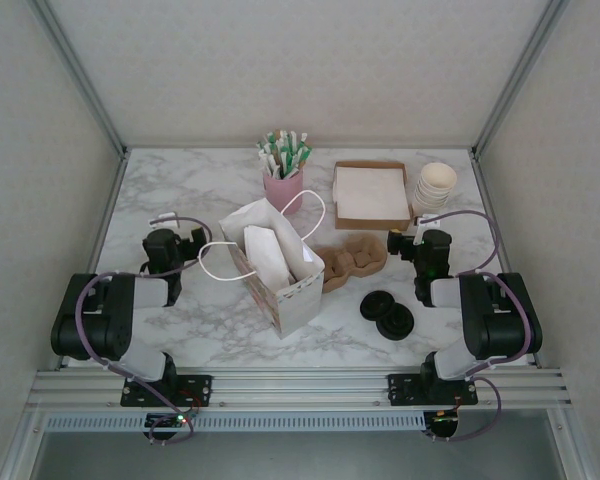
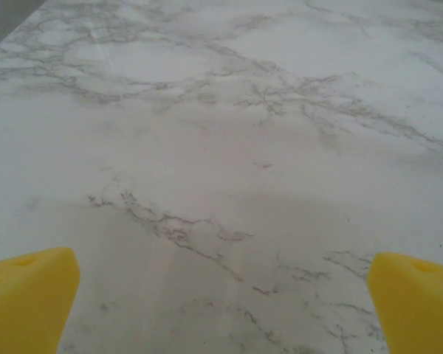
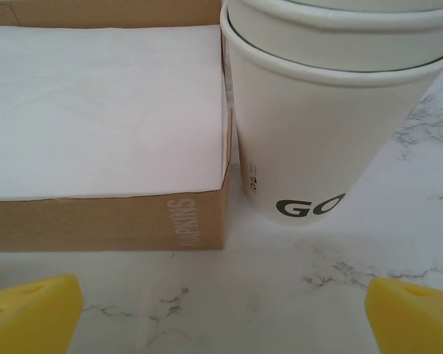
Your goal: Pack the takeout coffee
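Observation:
A white paper bag (image 1: 275, 265) with cord handles stands open at the table's middle, something white inside it. A brown cardboard cup carrier (image 1: 352, 260) lies just right of it, with two black lids (image 1: 387, 312) nearer the front. The stack of white paper cups (image 1: 433, 187) (image 3: 332, 125) stands at the back right. My right gripper (image 1: 427, 246) (image 3: 221, 313) is open, a short way in front of the cups, its yellow fingertips (image 3: 29, 310) apart with nothing between them. My left gripper (image 1: 167, 240) (image 2: 221, 310) is open over bare marble, left of the bag.
A brown napkin box (image 1: 370, 193) (image 3: 103, 214) sits beside the cups on their left. A pink cup of stirrers and packets (image 1: 283, 172) stands behind the bag. Walls close the table on three sides.

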`<state>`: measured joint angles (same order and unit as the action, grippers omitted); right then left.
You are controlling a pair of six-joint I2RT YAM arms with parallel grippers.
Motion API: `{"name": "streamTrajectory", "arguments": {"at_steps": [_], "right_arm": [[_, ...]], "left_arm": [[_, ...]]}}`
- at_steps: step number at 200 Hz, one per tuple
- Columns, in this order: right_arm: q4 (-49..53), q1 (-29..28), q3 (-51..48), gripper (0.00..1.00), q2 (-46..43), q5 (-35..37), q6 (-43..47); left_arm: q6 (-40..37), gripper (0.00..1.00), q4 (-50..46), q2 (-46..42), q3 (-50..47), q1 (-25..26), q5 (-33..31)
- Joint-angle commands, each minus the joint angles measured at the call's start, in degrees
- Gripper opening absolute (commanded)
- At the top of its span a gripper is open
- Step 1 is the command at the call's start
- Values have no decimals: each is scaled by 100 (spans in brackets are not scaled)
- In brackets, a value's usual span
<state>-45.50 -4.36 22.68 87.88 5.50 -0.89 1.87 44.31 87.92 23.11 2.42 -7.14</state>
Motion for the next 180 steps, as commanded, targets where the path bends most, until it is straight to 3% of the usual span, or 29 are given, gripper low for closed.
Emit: {"name": "streamTrajectory", "arguments": {"at_steps": [1, 180], "right_arm": [[-213, 32, -26, 99, 37, 48, -57], [-180, 5, 4, 99, 43, 101, -42]], "left_arm": [[-98, 100, 462, 34, -19, 42, -105], [-99, 100, 423, 19, -17, 57, -121]]}}
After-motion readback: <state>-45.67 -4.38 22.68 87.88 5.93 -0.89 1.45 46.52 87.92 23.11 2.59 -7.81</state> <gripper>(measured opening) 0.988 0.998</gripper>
